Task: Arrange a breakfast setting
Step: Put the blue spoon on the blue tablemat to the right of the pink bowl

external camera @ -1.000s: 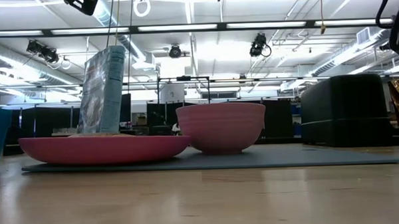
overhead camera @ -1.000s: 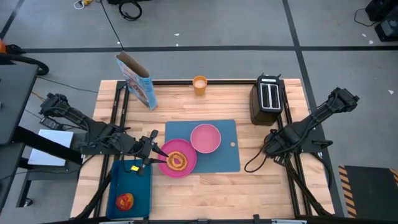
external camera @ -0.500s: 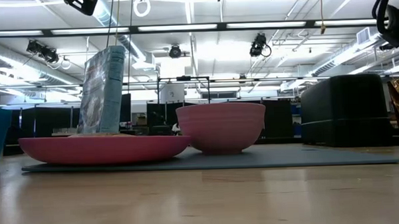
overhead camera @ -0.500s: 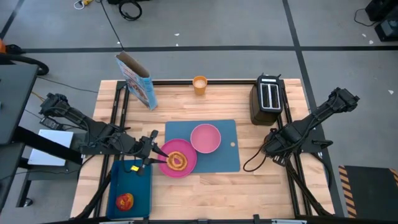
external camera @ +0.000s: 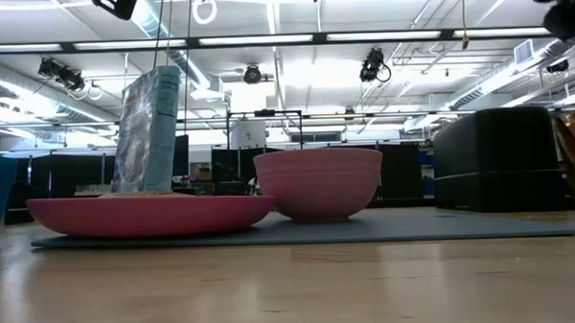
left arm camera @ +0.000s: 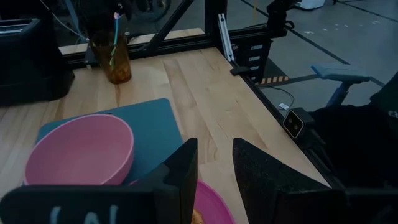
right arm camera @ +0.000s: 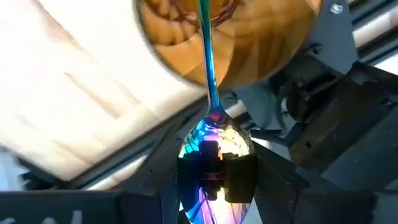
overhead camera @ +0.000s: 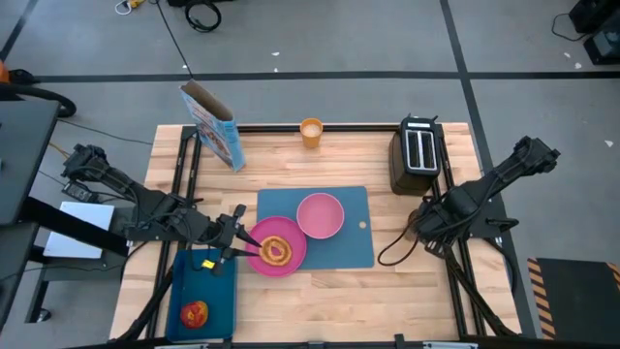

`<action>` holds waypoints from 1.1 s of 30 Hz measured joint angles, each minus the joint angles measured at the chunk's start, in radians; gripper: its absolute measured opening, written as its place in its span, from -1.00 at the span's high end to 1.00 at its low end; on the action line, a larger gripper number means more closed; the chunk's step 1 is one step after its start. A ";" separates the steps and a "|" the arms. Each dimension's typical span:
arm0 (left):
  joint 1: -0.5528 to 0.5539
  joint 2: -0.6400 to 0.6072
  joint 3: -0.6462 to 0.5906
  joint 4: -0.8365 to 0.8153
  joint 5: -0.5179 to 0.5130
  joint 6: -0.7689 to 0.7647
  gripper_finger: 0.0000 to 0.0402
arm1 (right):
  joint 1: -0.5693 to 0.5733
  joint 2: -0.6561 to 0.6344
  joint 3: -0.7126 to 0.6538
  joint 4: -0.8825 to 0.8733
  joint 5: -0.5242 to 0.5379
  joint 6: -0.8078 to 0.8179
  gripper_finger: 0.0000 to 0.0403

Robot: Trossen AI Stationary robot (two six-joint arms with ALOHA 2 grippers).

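Worktop [overhead camera: 320, 160]: pale wood, plank-striped. Placemat [overhead camera: 354, 247]: flat blue-teal. Plate [overhead camera: 291, 260]: deep pink. Bowl [overhead camera: 319, 214]: paler pink. Bagel [overhead camera: 276, 251]: golden brown with a darker swirl. Cup [overhead camera: 311, 132]: orange. Cereal box [overhead camera: 211, 127]: blue with printed panels. Toaster [overhead camera: 417, 155]: black. Tray [overhead camera: 203, 291]: dark blue. Apple [overhead camera: 195, 313]: red with a yellow patch. Spoon [right arm camera: 214, 143]: iridescent blue, purple and gold.

Robot lab in a big industrial hall

Bare ceiling ducts [external camera: 515, 72], strip lights [external camera: 283, 39], taped concrete floor [overhead camera: 320, 48], wooden desk [overhead camera: 320, 160] on black framing.
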 joint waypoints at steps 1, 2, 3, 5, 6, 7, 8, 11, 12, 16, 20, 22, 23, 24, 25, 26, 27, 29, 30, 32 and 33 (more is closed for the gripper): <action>0.000 0.000 0.000 0.000 0.000 0.000 0.45 | 0.000 0.000 0.013 0.000 -0.001 0.004 0.18; 0.000 0.000 0.000 0.000 0.000 0.000 0.45 | 0.000 0.000 0.025 0.000 -0.004 0.009 0.18; 0.000 0.000 0.000 0.000 0.000 0.000 0.45 | 0.000 0.000 0.037 0.000 -0.011 0.018 0.18; 0.000 0.000 0.000 0.000 0.000 0.001 0.45 | 0.000 0.000 0.060 0.000 -0.022 0.038 0.18; 0.000 0.000 0.000 0.000 0.000 0.001 0.45 | 0.000 0.000 0.071 0.000 -0.030 0.049 0.18; 0.000 0.000 0.000 0.000 0.000 0.001 0.45 | 0.000 0.000 0.082 0.000 -0.039 0.058 0.18; 0.000 0.000 0.000 0.000 0.000 0.001 0.45 | 0.000 0.000 0.091 0.000 -0.050 0.065 0.18; 0.000 0.000 0.000 0.000 0.000 0.001 0.45 | 0.000 0.000 0.121 0.000 -0.096 0.097 0.18; 0.000 0.000 0.000 0.000 0.000 0.001 0.45 | 0.002 0.000 0.132 0.000 -0.112 0.109 0.18; 0.000 0.000 0.000 -0.011 0.000 0.001 0.45 | 0.020 -0.003 0.170 0.001 -0.139 0.150 0.18; 0.001 0.000 0.000 -0.024 0.000 0.013 0.45 | 0.041 -0.013 0.197 0.000 -0.131 0.197 0.18; 0.001 0.000 0.000 -0.023 0.000 0.030 0.45 | 0.052 -0.018 0.213 0.000 -0.114 0.221 0.18; 0.001 0.000 0.000 -0.021 0.000 0.043 0.45 | 0.058 -0.021 0.221 0.000 -0.104 0.231 0.18; 0.001 0.001 0.000 -0.014 0.000 0.052 0.45 | 0.065 -0.023 0.230 0.000 -0.092 0.240 0.18; 0.001 0.007 0.000 -0.002 0.000 0.062 0.45 | 0.071 -0.024 0.239 0.000 -0.084 0.247 0.18; 0.001 0.017 0.001 0.012 0.000 0.076 0.45 | 0.079 -0.024 0.247 0.000 -0.078 0.256 0.18; 0.001 0.026 0.001 0.023 0.000 0.091 0.45 | 0.086 -0.024 0.255 0.000 -0.069 0.266 0.18; 0.001 0.052 0.001 0.063 0.000 0.126 0.45 | 0.097 -0.024 0.269 0.000 -0.053 0.280 0.18; 0.001 0.069 0.001 0.088 0.000 0.144 0.45 | 0.102 -0.024 0.273 0.001 -0.036 0.287 0.18; 0.002 0.106 0.001 0.136 0.000 0.190 0.45 | 0.109 -0.024 0.277 0.001 0.012 0.290 0.18; 0.002 0.127 0.001 0.168 -0.001 0.219 0.45 | 0.110 -0.023 0.277 0.004 0.040 0.288 0.18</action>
